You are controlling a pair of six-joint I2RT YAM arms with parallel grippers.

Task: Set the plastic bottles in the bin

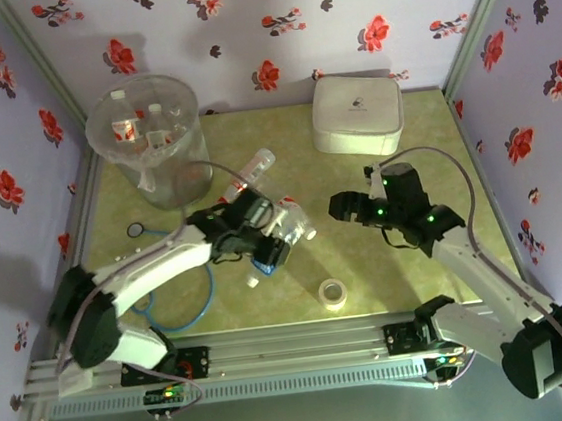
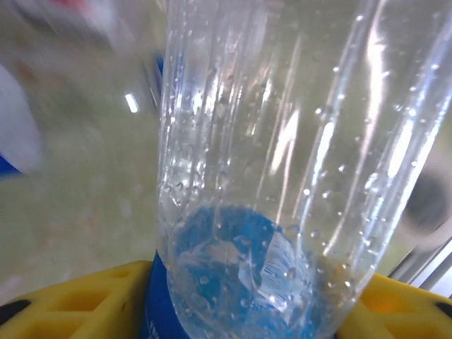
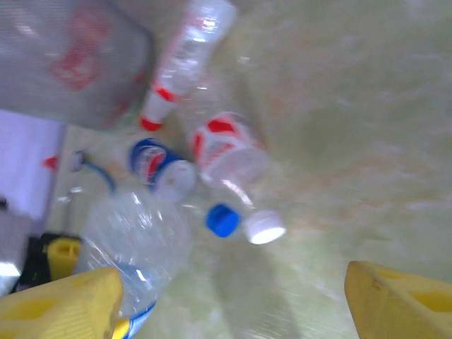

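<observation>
The left arm (image 1: pixel 155 259) is stretching out over the green bench (image 1: pixel 273 131) into a huddle of plastic bottles (image 1: pixel 292 219) lying near its middle. The left jaws are straddling a blue-labelled bottle (image 2: pixel 233 282), a clear one beaded with droplets inside. The yellow fingers (image 2: pixel 78 304) are sitting right up against it on both sides. Whether they are truly pinching it or only resting there, I cannot tell.

The right arm (image 1: pixel 489 279) is coming in from the other side. The right jaws are hanging wide apart with nothing between them, just to the right of the huddle and pointing toward it. From that wrist, a red-labelled bottle (image 3: pixel 226 152) is lying on its side with its white cap toward the camera. A blue cap (image 3: pixel 222 220) is sitting just beside that white one. The blue-labelled bottle (image 3: pixel 134 240) is showing close to the left-hand finger.

One more bottle with a red band (image 1: pixel 252 173) is lying on the bench between the huddle and the bin (image 1: pixel 110 118). The bin is standing in the far left corner, already holding several bottles. A white lidded box (image 1: pixel 356 112) is sitting at the far right. A roll of tape (image 1: pixel 333 292) is lying near the front edge, well apart from the bottles. A thin blue cord (image 1: pixel 208 278) is looping under the left arm.
</observation>
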